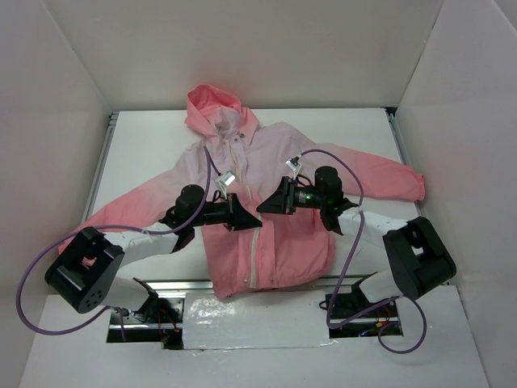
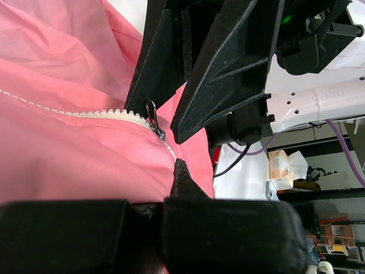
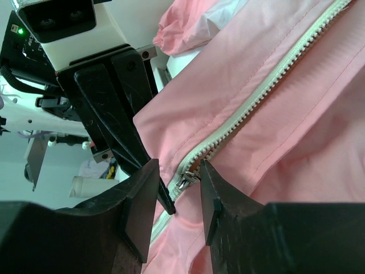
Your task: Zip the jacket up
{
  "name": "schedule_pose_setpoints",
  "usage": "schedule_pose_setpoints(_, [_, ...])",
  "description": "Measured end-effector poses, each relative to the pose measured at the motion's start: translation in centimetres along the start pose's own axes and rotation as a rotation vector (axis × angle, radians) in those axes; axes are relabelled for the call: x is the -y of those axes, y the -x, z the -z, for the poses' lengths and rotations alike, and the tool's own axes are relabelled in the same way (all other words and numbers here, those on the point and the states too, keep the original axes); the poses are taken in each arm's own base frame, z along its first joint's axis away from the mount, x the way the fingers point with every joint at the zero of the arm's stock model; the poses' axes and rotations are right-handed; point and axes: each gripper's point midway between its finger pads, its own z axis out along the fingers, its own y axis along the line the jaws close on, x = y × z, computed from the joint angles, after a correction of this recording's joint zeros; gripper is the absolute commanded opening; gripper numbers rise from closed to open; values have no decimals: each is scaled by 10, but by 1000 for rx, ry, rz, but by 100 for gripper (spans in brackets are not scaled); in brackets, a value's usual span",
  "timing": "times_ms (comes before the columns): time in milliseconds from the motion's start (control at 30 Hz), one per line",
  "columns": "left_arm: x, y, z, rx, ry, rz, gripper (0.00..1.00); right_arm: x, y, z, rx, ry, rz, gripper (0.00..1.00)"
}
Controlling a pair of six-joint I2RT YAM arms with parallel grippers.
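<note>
Shows the jacket (image 1: 279, 250) spread front-up on the table (image 1: 145, 153), hood at the far end, zipper pull (image 3: 182, 181) at mid-front. Has the right hand (image 1: 262, 207) slightly open, fingers either side of that pull. Has the left hand (image 1: 250, 224) closed, pinching pink fabric just beside it.

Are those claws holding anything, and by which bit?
The left claw pinches the jacket by the fabric beside its zipper; the right claw straddles the zipper pull, not closed.
</note>
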Motion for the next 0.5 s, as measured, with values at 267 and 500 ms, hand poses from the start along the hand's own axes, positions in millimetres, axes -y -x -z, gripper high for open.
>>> schedule_pose_setpoints(267, [-2,-1,-1,-3,2,4,0,1,0,0,2,-3,11,27])
schedule_pose_setpoints(500, [-2,-2,-1,-6,1,5,0,5,0,0,7,-22,10,1])
